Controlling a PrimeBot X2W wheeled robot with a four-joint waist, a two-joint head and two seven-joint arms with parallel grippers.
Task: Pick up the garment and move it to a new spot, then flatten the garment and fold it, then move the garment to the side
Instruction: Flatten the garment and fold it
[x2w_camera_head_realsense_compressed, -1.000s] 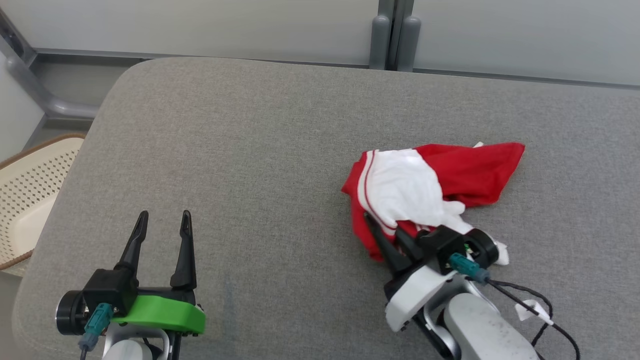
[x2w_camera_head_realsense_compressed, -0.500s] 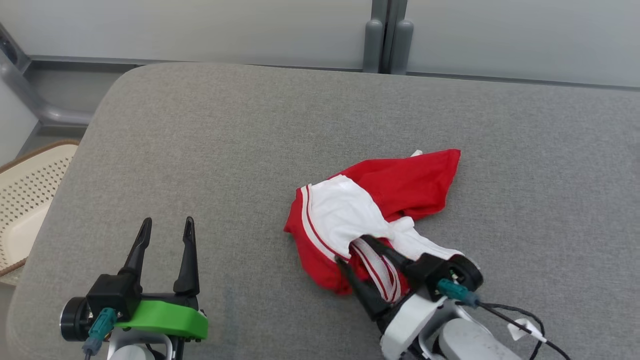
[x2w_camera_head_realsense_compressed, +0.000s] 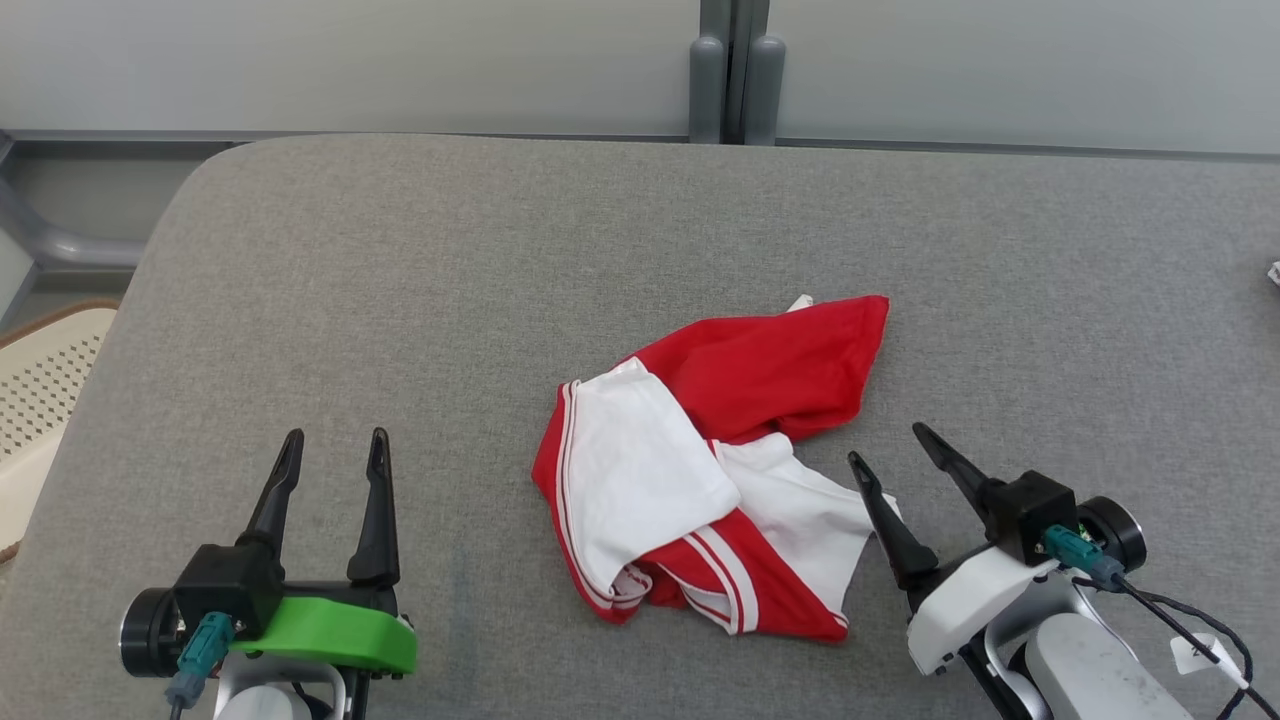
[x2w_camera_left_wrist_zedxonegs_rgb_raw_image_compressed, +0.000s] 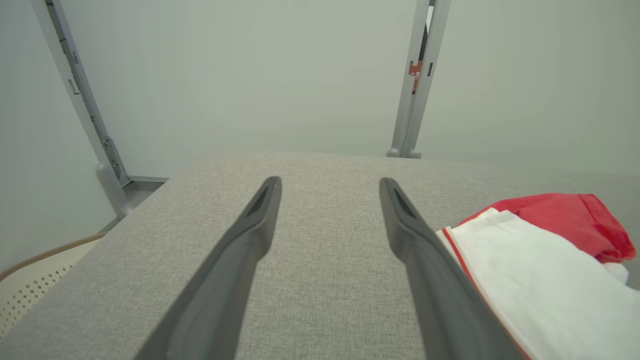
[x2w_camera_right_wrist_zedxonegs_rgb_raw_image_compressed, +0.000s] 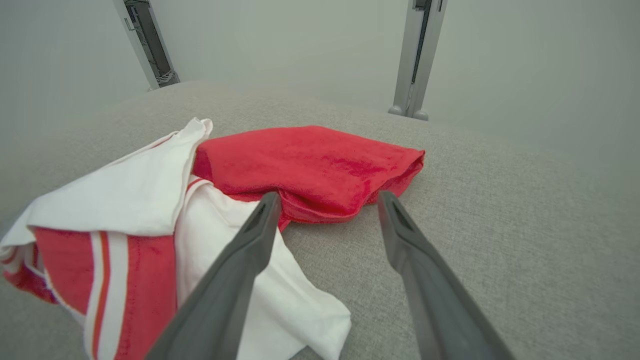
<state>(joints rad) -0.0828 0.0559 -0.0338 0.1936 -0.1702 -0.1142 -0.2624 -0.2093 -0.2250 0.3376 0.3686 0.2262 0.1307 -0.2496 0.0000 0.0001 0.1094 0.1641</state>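
While garment (x2w_camera_head_realsense_compressed: 650, 480) lies crumpled on grey pad (x2w_camera_head_realsense_compressed: 450, 300), left gripper (x2w_camera_head_realsense_compressed: 335, 435) and right gripper (x2w_camera_head_realsense_compressed: 886, 442) gape empty.

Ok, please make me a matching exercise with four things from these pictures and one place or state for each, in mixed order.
1 garment
2 left gripper
3 right gripper
4 basket

A open, close beside the garment
B crumpled, red and white
C cream, perforated, at the far left
D open, well apart from the garment

Pairs: 1-B, 2-D, 3-A, 4-C
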